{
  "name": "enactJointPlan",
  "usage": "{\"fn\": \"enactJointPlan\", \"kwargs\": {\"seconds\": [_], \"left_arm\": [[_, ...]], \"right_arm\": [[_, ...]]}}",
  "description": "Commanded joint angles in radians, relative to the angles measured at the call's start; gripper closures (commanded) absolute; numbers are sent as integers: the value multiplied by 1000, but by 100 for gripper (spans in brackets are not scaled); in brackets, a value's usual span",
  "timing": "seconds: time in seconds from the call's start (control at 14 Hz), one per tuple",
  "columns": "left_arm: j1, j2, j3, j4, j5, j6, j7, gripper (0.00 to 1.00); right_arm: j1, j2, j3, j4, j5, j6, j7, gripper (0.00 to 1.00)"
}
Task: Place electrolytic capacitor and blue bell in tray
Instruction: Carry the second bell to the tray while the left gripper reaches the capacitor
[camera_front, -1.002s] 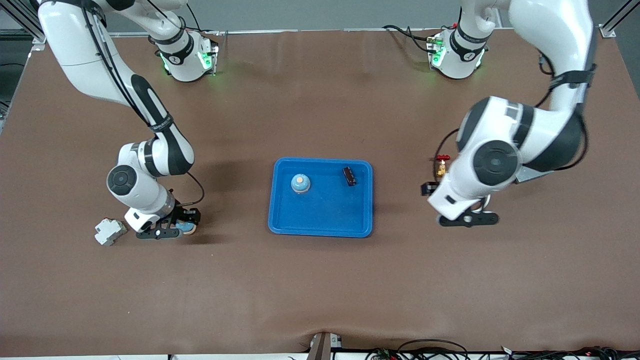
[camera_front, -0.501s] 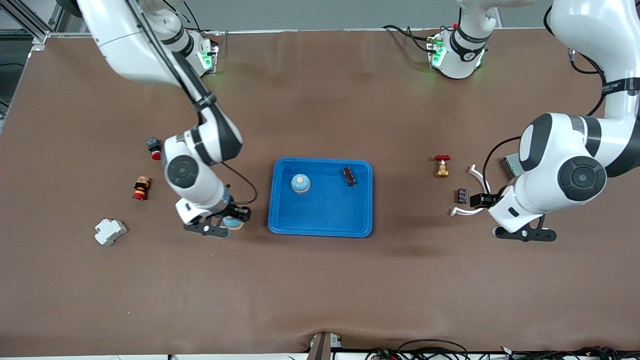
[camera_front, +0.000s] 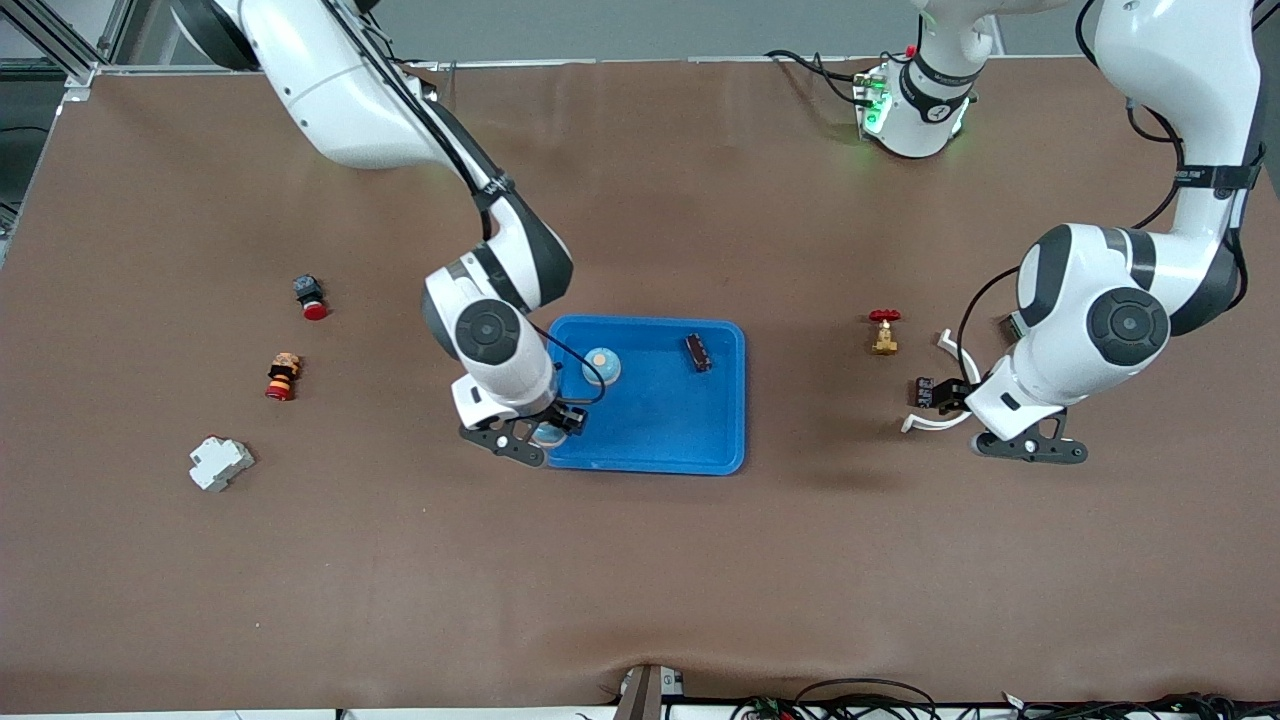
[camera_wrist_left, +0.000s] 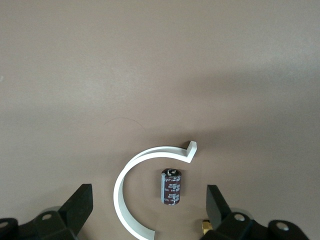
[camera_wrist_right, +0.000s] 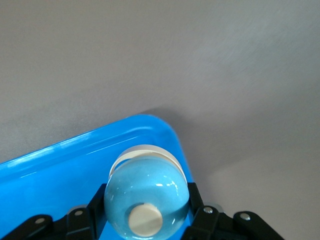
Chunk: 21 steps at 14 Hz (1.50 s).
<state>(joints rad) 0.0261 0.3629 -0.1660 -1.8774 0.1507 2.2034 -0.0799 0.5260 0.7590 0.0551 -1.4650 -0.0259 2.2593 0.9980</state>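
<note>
The blue tray (camera_front: 650, 440) lies mid-table and holds a blue bell (camera_front: 601, 366) and a dark capacitor (camera_front: 698, 352). My right gripper (camera_front: 546, 432) is shut on a second blue bell (camera_wrist_right: 150, 185) and holds it over the tray's corner (camera_wrist_right: 75, 160) nearest the right arm's end. My left gripper (camera_front: 945, 398) is open over another dark electrolytic capacitor (camera_wrist_left: 170, 186), which lies on the table inside a white C-shaped clip (camera_wrist_left: 131, 172). In the left wrist view the capacitor lies between the spread fingers (camera_wrist_left: 77, 207).
A red-handled brass valve (camera_front: 884, 332) stands between the tray and the left gripper. Toward the right arm's end lie a red push button (camera_front: 310, 297), a red and orange part (camera_front: 282, 375) and a white breaker (camera_front: 220, 463).
My right gripper has carried its blue bell from beside the white breaker to the tray's corner. My left arm swung toward its own end, then back a little over the capacitor.
</note>
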Motion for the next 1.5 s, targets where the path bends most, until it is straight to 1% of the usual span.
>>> {"fn": "enactJointPlan", "kwargs": {"seconds": [0.0, 0.14, 0.5, 0.72, 0.86, 1.43], "left_arm": [[5, -41, -6, -86, 1, 58, -15, 0], [5, -38, -7, -104, 0, 67, -17, 0], [2, -15, -6, -117, 0, 71, -26, 0], [-5, -9, -9, -143, 0, 110, -66, 0], [-3, 5, -21, -144, 0, 111, -69, 0], [2, 54, -23, -166, -2, 111, -77, 0]], "right_arm": [[38, 85, -14, 109, -11, -21, 83, 100], [48, 97, -15, 109, -11, -15, 96, 100], [61, 117, -15, 110, -11, -6, 133, 100], [68, 124, -15, 110, -11, -6, 140, 100], [68, 126, -14, 109, -5, -6, 143, 100], [94, 143, -14, 110, -6, 11, 200, 100]]}}
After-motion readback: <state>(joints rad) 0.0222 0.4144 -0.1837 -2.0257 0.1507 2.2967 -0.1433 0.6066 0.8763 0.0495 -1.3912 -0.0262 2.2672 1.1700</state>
